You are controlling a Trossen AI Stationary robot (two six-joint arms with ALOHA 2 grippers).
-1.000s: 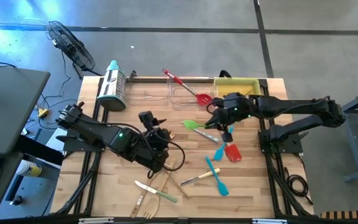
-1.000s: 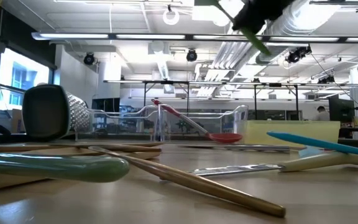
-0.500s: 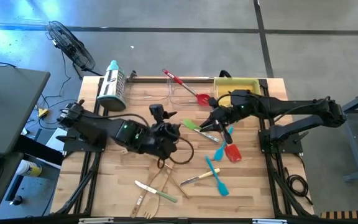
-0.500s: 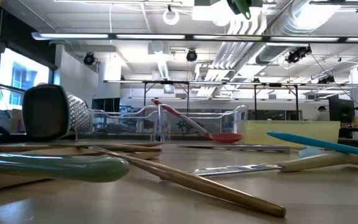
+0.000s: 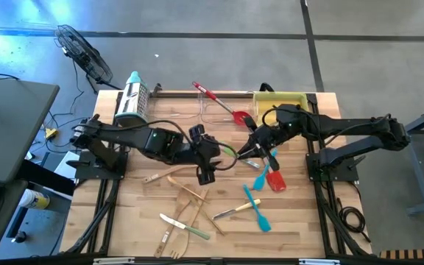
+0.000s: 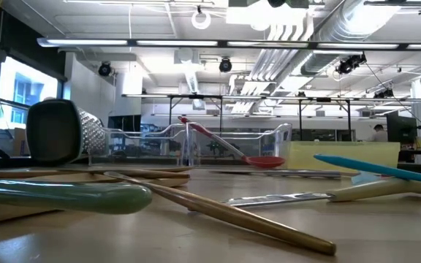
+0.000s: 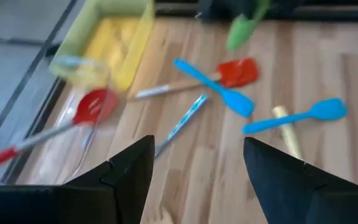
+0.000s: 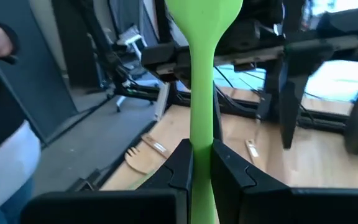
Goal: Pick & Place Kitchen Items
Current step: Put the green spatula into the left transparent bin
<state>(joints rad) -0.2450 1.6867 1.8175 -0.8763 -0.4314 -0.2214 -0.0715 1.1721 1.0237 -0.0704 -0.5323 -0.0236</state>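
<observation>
I run the left gripper (image 5: 210, 156) at table (image 5: 293, 221) centre, jaws wide and empty. My right gripper (image 5: 247, 147) pinches the green spatula (image 5: 229, 149), lifted, its long axis pointing toward the left jaws, just beside them. Other utensils lie on the wood.

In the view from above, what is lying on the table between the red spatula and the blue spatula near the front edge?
In the high view, another blue spatula lies between the red spatula and the blue spatula near the front edge.
</observation>
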